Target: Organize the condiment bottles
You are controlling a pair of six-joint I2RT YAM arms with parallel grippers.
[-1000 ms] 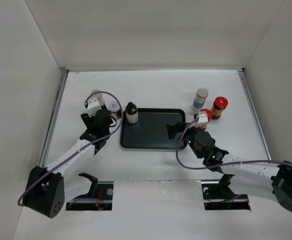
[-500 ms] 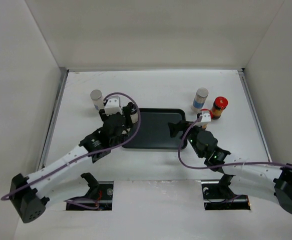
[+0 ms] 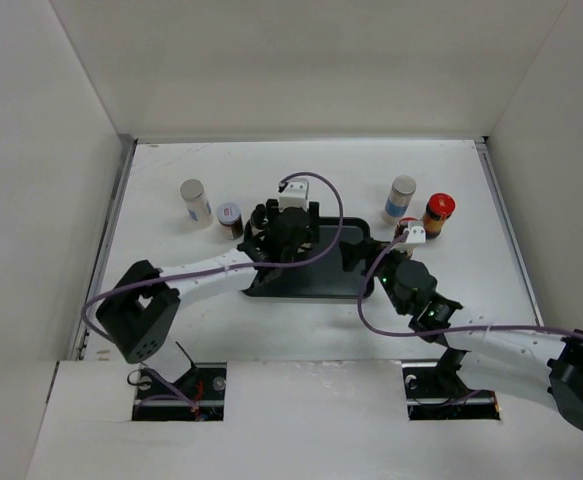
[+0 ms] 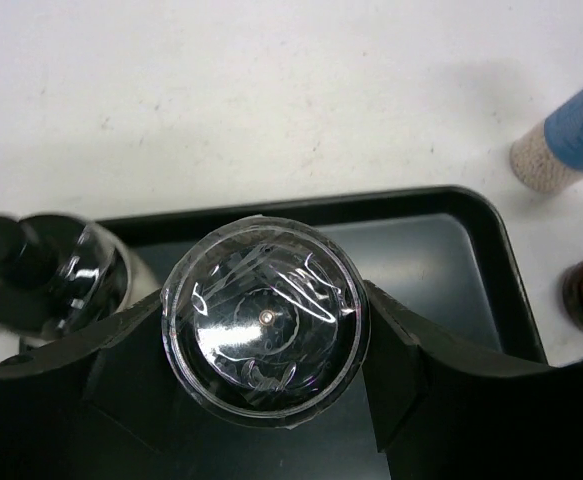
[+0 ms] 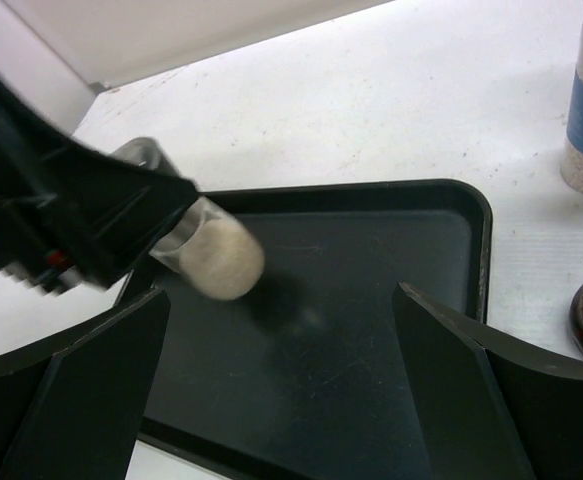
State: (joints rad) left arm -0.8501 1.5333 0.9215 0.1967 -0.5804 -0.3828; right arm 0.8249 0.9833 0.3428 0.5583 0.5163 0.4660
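Clear-lidded jar of pale cream powder (image 5: 221, 258): clamped at its lid end between the fingers of the left gripper (image 4: 263, 340), hanging tilted over the left part of the flat black rectangular tray (image 5: 391, 250). A shadow under it suggests it is not yet down.

Black-capped cream jar (image 4: 31, 272) stands just beside it at the tray's left end.

Right gripper (image 5: 279, 300): jaws apart, empty, well above the tray's right side.

Off the tray, on the white table (image 3: 321, 170):
- Left: silver-capped pale jar (image 3: 193, 200) and a darker jar (image 3: 229, 215).
- Right: blue-labelled jar (image 3: 399, 198) and red-capped brown jar (image 3: 438, 212).

Step, as I read it: placing a jar on the tray. Next move calls for righting it, lowering it clear of the black-capped neighbour, then releasing.
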